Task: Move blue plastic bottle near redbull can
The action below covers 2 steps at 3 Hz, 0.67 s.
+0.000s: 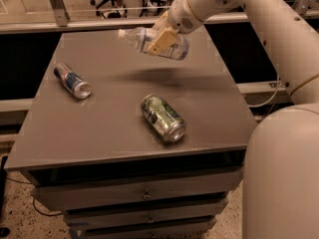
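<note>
My gripper (162, 40) is shut on the blue plastic bottle (149, 40) and holds it in the air above the far middle of the table, cap pointing left. The bottle's shadow lies on the tabletop just below it. The redbull can (72, 80) lies on its side at the table's left, well to the left of and nearer than the bottle.
A fatter green patterned can (162, 117) lies on its side near the table's middle front. The grey table (99, 133) has drawers below its front edge. My white arm and base fill the right side. Chairs stand beyond the far edge.
</note>
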### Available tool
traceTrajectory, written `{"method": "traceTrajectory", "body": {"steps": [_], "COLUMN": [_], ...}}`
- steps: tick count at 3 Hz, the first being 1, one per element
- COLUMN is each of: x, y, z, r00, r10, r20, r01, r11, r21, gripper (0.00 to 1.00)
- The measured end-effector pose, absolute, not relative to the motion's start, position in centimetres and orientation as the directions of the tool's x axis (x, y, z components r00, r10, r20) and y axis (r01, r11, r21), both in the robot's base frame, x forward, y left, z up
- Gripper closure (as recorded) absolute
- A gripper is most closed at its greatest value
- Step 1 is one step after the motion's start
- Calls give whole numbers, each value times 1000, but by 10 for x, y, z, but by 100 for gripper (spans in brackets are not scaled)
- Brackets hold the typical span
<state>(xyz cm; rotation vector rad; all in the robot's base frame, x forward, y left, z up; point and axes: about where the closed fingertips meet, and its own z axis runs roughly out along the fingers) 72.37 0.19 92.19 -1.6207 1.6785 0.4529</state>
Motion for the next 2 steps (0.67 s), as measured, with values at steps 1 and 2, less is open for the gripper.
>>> {"method": "traceTrajectory", "body": {"steps": [1, 2], "x": [723, 714], "y": [19, 38], "z": [949, 981], "r00": [82, 52], "r10": [-540, -358], "r20": [-838, -932], "r01": [-968, -971], "r11": [158, 201], "r21": [-196, -132], "gripper": [100, 100]}}
